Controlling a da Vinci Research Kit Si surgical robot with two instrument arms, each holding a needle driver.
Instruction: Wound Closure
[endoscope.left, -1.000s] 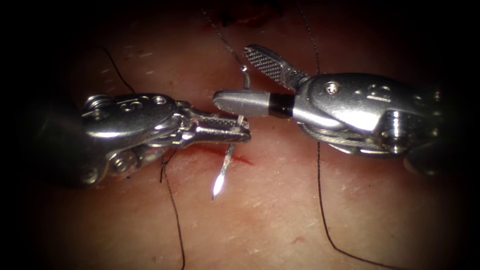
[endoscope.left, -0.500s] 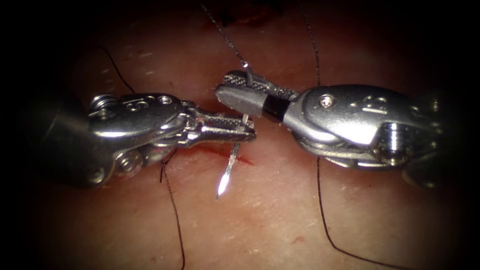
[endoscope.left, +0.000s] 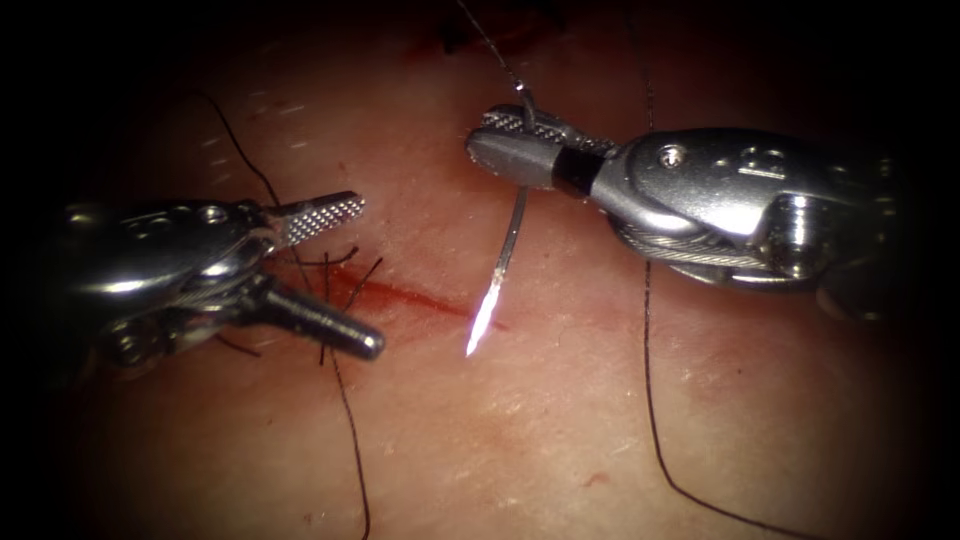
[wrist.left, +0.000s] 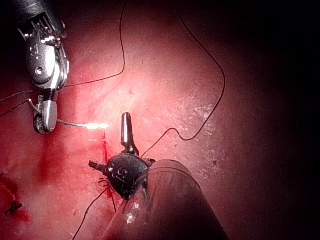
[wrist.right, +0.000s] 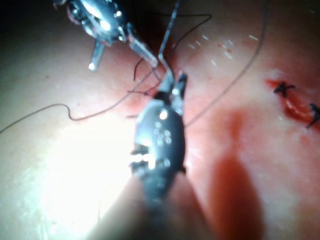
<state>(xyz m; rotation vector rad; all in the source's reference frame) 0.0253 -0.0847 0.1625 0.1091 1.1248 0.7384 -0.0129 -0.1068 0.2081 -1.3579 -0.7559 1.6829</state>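
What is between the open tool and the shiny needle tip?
In the endoscope view, between left tool and needle tip lie bare tissue and red fluid.

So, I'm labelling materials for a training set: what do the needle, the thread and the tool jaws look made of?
The needle, held near its thread end by the right tool and clear of the tissue, looks like polished steel: its tip glints white. The thread looks like thin, dark, matte suture, fibre uncertain. The open, empty left tool shows bright metal with a cross-hatched grip face.

My left tool (endoscope.left: 345, 275) sits left, jaws spread wide (gripping nothing); my right tool (endoscope.left: 500, 140), far right, is clamped.
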